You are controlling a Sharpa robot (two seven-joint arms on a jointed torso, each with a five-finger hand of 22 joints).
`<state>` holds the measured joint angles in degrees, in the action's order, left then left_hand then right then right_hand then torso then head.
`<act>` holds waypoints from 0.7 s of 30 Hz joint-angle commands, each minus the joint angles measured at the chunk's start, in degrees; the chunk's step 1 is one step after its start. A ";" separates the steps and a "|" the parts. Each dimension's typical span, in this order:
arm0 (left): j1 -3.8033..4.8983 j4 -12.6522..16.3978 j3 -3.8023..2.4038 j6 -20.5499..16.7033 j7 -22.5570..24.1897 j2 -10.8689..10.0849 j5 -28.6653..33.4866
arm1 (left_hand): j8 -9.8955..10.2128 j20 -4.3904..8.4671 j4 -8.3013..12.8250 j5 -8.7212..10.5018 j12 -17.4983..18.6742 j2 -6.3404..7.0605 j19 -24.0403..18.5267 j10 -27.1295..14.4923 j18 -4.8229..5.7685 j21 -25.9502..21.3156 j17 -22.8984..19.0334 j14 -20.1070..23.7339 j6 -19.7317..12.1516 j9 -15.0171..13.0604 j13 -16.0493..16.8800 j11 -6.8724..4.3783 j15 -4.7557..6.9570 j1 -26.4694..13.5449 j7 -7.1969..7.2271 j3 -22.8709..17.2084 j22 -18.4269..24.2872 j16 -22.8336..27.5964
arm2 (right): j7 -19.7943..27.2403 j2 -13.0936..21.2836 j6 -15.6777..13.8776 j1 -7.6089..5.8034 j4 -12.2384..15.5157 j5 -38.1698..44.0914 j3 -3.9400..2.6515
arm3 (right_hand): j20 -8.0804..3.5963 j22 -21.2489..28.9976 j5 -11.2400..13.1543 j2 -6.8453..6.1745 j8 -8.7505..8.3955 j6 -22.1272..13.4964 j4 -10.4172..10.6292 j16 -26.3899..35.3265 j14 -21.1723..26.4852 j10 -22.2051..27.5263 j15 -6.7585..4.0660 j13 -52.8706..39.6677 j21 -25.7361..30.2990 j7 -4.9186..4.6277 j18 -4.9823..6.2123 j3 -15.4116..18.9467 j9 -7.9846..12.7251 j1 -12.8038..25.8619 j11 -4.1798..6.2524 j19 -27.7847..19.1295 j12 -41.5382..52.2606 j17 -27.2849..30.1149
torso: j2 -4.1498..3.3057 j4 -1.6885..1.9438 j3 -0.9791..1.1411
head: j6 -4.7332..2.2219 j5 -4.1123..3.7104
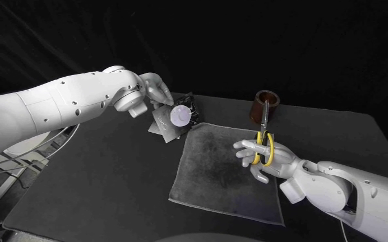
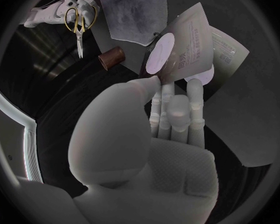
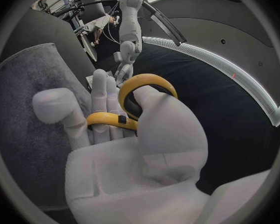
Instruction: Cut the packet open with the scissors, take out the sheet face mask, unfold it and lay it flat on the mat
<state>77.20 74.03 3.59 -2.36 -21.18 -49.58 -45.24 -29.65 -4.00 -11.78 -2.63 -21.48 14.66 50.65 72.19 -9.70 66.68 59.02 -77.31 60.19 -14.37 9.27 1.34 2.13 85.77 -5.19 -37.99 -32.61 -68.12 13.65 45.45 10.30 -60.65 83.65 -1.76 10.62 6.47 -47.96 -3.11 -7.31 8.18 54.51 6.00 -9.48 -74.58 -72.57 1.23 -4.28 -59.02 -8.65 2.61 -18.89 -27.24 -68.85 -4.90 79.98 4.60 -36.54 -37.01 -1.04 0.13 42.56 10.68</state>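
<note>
L hand [image 1: 155, 92] pinches pale foil packet [image 1: 173, 120] w/ round white label, near far corner of grey cloth mat [image 1: 218, 180].
R hand [image 1: 260, 157] grips yellow-handled steel scissors [image 1: 264, 141], fingers thru loops, blades together.

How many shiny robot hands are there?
2. The left hand holds the packet up by the mat's far corner. The right hand holds the scissors over the mat's right edge.

Two packets; one each — scissors [image 1: 264, 142], mat [image 1: 218, 180], brown cup [image 1: 266, 103].
</note>
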 commanded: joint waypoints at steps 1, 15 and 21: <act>0.83 0.95 -0.23 4.03 0.82 -0.32 2.83 | -0.28 -0.03 1.91 -0.20 -0.30 -0.27 -0.58 0.54 -0.72 0.30 0.09 0.02 0.39 -3.65 0.24 -0.39 0.28 -0.56 0.18 -2.27 -0.18 -0.46 | 0.89 -0.19 -0.44 0.00 -0.33 0.47 -0.06 | -0.13 0.05 0.35 0.18 0.28 0.07 -0.04 0.31 -0.22 -0.32 -0.03 -0.07 0.27 -0.45 5.03 0.37 0.07 -0.21 -0.20 -0.23 0.19 -0.10 | 0.03 -0.08 -0.03 | -0.39 -0.30; 5.07 3.86 -0.74 6.71 0.59 -1.31 5.11 | -0.34 -0.05 3.43 -0.21 -0.87 0.07 -0.97 0.26 -0.74 1.18 -0.18 0.18 0.38 -4.50 1.11 -0.35 0.27 -1.97 0.19 -4.16 -0.74 -0.87 | 1.36 -0.66 -1.42 -0.01 -1.92 0.92 -0.08 | -0.13 0.02 0.35 0.14 0.25 0.04 -0.09 0.32 -0.21 -0.28 -0.03 -0.06 0.26 -0.47 5.02 0.39 0.10 -0.28 -0.22 -0.23 0.16 -0.12 | -0.01 -0.02 -0.09 | -1.01 -1.62; 5.79 4.91 -1.63 8.36 0.54 -1.11 5.37 | -0.33 -0.06 3.78 -0.21 -1.00 0.09 -1.06 0.15 -0.75 1.38 -0.24 0.21 0.35 -4.71 1.33 -0.34 0.26 -2.32 0.17 -4.59 -0.86 -0.96 | 1.56 -0.96 -1.85 -0.01 -2.70 1.24 -0.08 | -0.13 0.13 0.35 0.11 0.22 0.02 -0.13 0.33 -0.20 -0.25 -0.02 -0.05 0.35 -0.49 5.03 0.40 0.12 -0.38 -0.23 -0.25 0.13 -0.13 | 0.01 0.05 -0.01 | -1.20 -2.07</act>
<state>82.86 78.55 2.03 3.36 -21.15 -50.81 -40.94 -29.58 -4.08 -8.61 -2.68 -22.14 15.28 49.94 72.19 -9.63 67.66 58.71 -77.17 60.24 -14.38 10.56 1.34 2.24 83.64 -4.94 -41.61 -33.38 -68.72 14.08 44.62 8.51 -60.65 81.05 -1.19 10.60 6.48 -47.91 -3.11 -7.31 8.18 54.66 5.83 -9.48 -74.58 -72.56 1.23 -4.27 -59.02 -8.78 2.61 -18.73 -27.15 -68.85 -4.89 79.99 4.60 -36.61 -37.01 -1.02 0.06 41.48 8.88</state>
